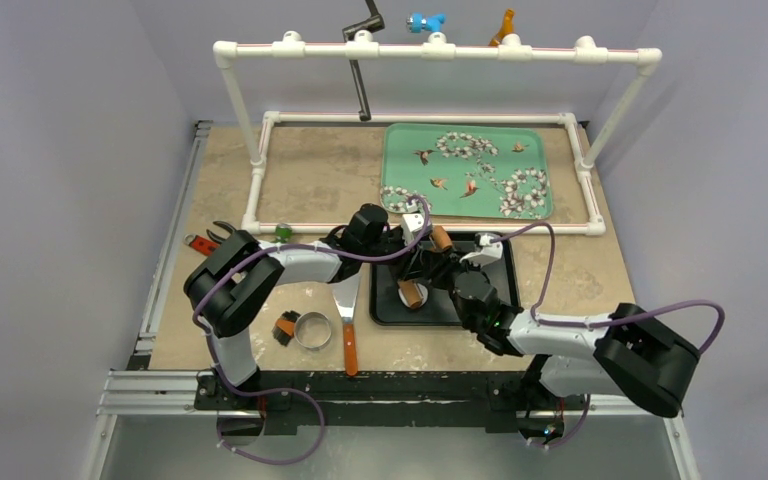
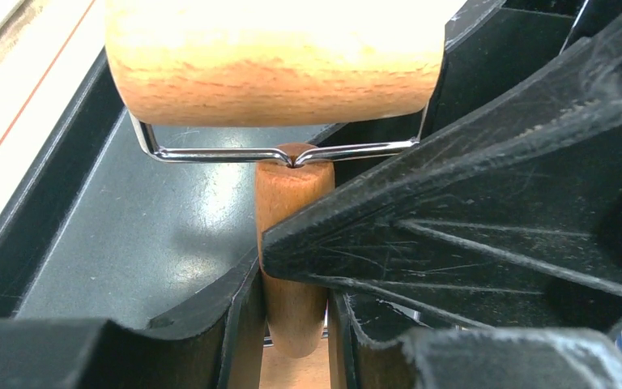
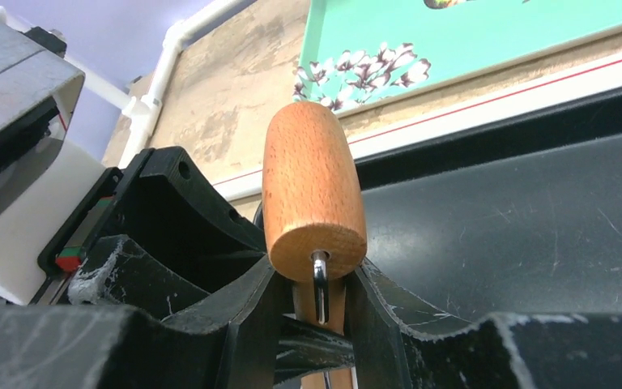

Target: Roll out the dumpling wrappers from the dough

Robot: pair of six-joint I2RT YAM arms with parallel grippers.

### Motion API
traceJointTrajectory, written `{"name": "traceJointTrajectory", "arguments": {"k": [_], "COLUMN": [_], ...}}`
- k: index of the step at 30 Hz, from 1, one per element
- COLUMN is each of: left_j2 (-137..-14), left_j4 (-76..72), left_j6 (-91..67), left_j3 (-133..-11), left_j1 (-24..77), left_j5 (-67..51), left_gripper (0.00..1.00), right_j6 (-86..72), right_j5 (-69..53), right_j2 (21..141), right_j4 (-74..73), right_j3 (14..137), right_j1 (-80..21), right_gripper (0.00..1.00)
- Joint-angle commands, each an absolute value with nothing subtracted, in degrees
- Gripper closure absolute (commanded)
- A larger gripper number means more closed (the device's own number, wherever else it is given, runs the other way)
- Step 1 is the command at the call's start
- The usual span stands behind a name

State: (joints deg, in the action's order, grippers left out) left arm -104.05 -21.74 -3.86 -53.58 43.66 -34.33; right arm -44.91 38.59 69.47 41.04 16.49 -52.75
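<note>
1. Firstly, just left of the black tray (image 1: 390,312) lie the metal ring cutter (image 1: 312,331) and the orange-handled scraper (image 1: 349,335), both well apart from the grippers; we judge neither matters for the step in hand.
2. Over the left half of the black tray, our left gripper (image 2: 291,312) is clamped narrowly on the handle (image 2: 293,211) of the wooden roller (image 2: 275,69); the barrel sits just ahead of the fingers on its wire yoke, above the tray floor.
3. On the floor of the black tray, left of its middle, a small pale patch under one wooden end of the tool looks to us like the dumpling wrapper (image 1: 417,302); it is too small in the top view to trace its outline, and neither wrist view shows it.
4. We judge the wrapper light, soft, limp and tacky; pinched, it would likely stretch or tear, so we would not take it in the fingers at all. We would work it through the roller, held on the stiff, smooth handle, pressing gently from the middle outward.
5. Over the middle of the black tray, our right gripper (image 3: 320,304) has its jaws drawn in close on either side of the same handle, just below the barrel seen end-on; they do not pinch it yet, though the gap is partly hidden.
</note>
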Motion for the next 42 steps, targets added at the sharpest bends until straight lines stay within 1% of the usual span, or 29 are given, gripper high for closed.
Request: {"name": "traceJointTrajectory", "arguments": {"k": [1,5,8,13,15,16,17,18,19,21,22,25,27,28,29,30,31,32,34,36,40,42], "left_j2": [-103.5,-103.8,-103.5,-103.5,-103.4,-103.4,-103.5,-103.5,-103.5,-103.3,-103.3,-102.8,-101.5,-100.4,-99.3,-98.1,-96.8,-95.5,-93.5,-92.5,-93.0,-93.8], "left_j4": [-23.9,-24.2,-23.9,-23.2,-23.4,-23.5,-23.5,-23.3,-23.1,-21.7,-20.2,-12.5,-8.2,-5.8,-2.6,1.0,5.0,8.3,12.9,16.8,22.1,22.5], "left_j6": [-4.5,-5.1,-5.0,-4.9,-4.9,-4.9,-4.9,-4.9,-4.7,-4.2,-3.9,-2.4,-1.2,-0.5,1.6,3.9,6.5,8.4,10.7,11.8,7.3,4.2], "left_j3": [-55.8,-56.1,-56.4,-56.9,-56.8,-56.8,-56.9,-57.1,-57.1,-57.6,-58.2,-60.6,-61.2,-61.4,-61.9,-62.3,-62.7,-63.1,-63.6,-64.3,-66.0,-65.7], "left_j1": [43.9,43.9,43.9,43.9,43.9,43.8,43.8,43.8,43.8,43.8,43.8,43.4,42.7,42.4,42.2,42.0,42.0,41.9,41.6,40.8,38.6,37.3], "left_j5": [-37.0,-37.1,-37.0,-37.2,-37.3,-37.4,-37.4,-37.4,-37.4,-37.3,-37.0,-35.8,-36.2,-36.5,-37.1,-37.6,-38.0,-38.1,-36.8,-35.0,-22.6,-18.8], "left_gripper": [1.0,1.0,1.0,1.0,1.0,1.0,1.0,1.0,1.0,1.0,0.97,0.76,0.65,0.55,0.4,0.29,0.26,0.25,0.24,0.24,0.28,0.29], "right_j6": [-40.9,-41.4,-44.7,-44.1,-43.8,-43.5,-43.4,-43.0,-42.8,-39.9,-38.2,-32.8,-30.3,-28.8,-27.2,-25.1,-22.9,-21.0,-18.7,-18.3,-16.5,-14.4], "right_j5": [38.9,38.2,38.4,36.1,34.5,33.5,32.9,32.8,32.8,32.4,32.0,31.4,31.4,31.3,30.8,30.1,29.0,27.8,26.3,24.6,22.4,24.9], "right_j2": [72.9,78.2,80.7,82.3,82.0,81.8,81.7,81.4,80.9,79.5,78.6,75.1,73.3,72.3,71.3,70.3,69.2,68.3,67.3,67.5,67.9,67.2], "right_j4": [54.4,62.6,61.8,61.6,61.4,60.8,60.1,60.0,60.4,62.3,62.2,58.3,58.2,59.4,61.4,63.1,63.7,62.9,60.9,62.2,63.3,61.8], "right_j3": [16.1,15.0,15.0,15.9,15.7,15.8,16.1,15.9,15.5,14.2,14.1,14.3,13.3,12.3,11.4,10.6,10.4,10.8,11.5,10.9,12.1,13.7], "right_j1": [-51.8,-50.9,-50.7,-50.7,-50.1,-49.8,-49.6,-49.6,-49.6,-49.6,-49.6,-49.6,-49.6,-49.6,-49.5,-49.6,-49.6,-49.6,-49.6,-49.6,-49.7,-49.8], "right_gripper": [0.66,0.63,0.64,0.65,0.71,0.76,0.85,0.97,1.0,1.0,1.0,1.0,1.0,1.0,1.0,1.0,1.0,1.0,1.0,1.0,1.0,1.0]}}
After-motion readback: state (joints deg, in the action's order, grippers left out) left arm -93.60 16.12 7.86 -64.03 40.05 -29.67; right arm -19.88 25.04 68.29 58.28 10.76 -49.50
